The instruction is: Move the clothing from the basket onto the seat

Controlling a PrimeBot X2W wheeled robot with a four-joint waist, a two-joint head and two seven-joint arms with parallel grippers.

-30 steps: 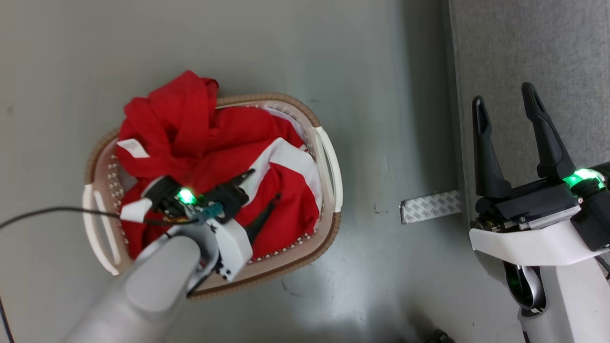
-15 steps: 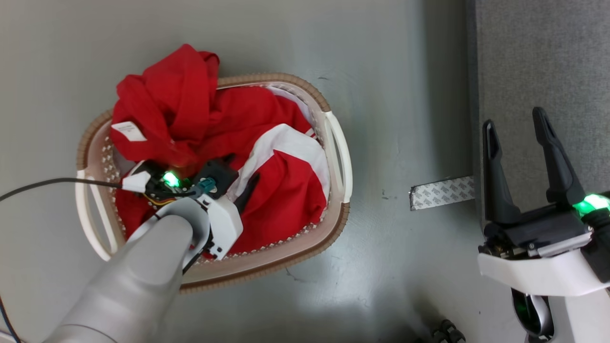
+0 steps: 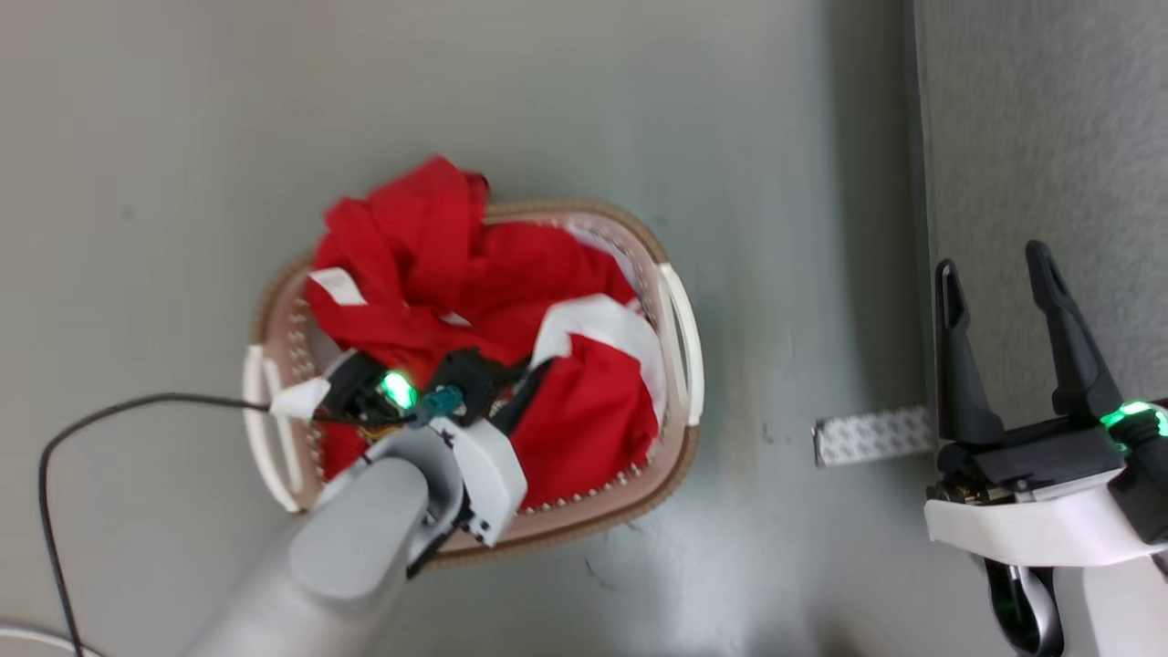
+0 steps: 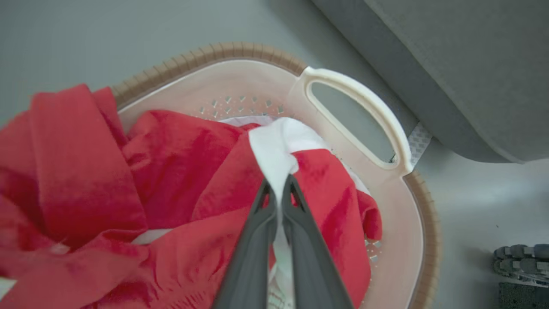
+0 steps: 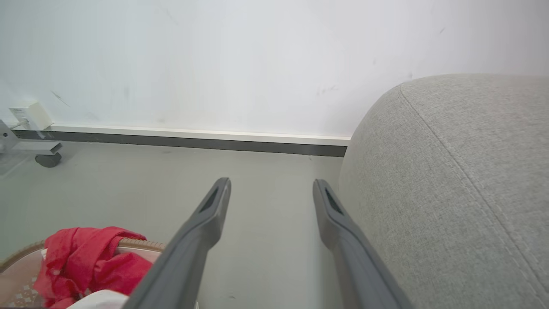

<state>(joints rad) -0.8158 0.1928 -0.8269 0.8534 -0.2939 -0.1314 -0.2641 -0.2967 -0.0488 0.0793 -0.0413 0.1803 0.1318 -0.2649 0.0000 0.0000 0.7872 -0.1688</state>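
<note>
Clothing: bright red with a white stripe, heaped inside the laundry basket on the grey floor, with one fold draped over the far rim. Number of garments in the heap not discernible. One white label on the red fabric.

Left gripper: lowered into the basket. Fingers pressed almost together, pinching the white stripe between the tips, with red fabric against both outer sides.

Right gripper: raised over the edge of the sofa, well apart from the basket. Fingers spread wide, holding nothing and touching nothing.

Count:
- one basket with two side handles
- one sofa, near the basket on the robot's right
- two grippers with two dark fingers each
- one strip of patterned tape on the floor at the sofa base
</note>
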